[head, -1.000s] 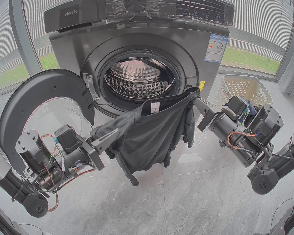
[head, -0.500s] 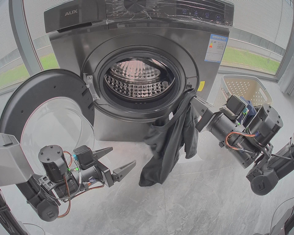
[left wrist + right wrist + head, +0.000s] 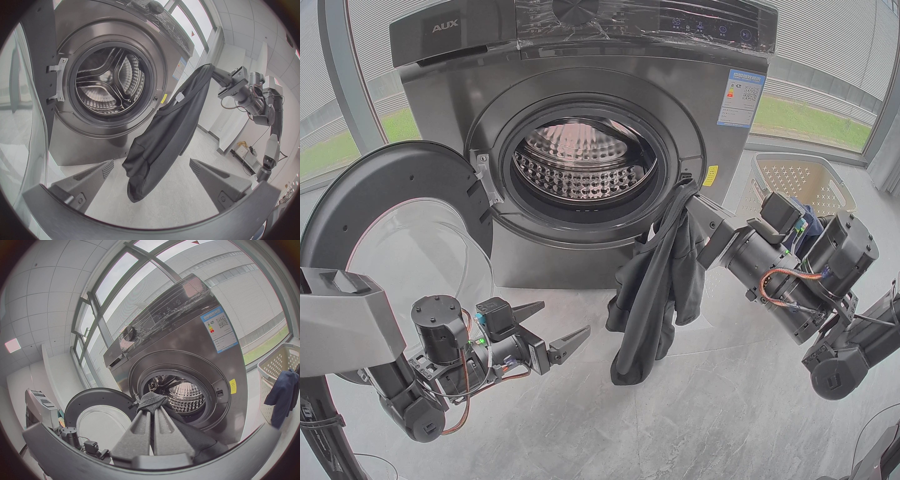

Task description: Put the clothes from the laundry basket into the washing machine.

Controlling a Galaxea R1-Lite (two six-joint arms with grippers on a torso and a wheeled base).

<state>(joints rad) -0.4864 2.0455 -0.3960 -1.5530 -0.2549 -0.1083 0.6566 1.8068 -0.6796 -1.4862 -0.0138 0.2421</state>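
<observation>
While the right gripper (image 3: 694, 199) pinches a black T-shirt (image 3: 653, 294) beside the washing machine (image 3: 456, 106) opening, the left gripper (image 3: 564, 317) hangs low, fingers spread wide.

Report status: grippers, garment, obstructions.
Left gripper open, low, in front of the open door. Right gripper shut on dark garment, which hangs outside the drum, at its right rim. Drum mouth unobstructed.

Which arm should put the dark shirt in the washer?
Probably right: the right claw is shut on the dark grey cloth shirt, beside the grey metal washing machine's round opening; the left claw is open, low.
</observation>
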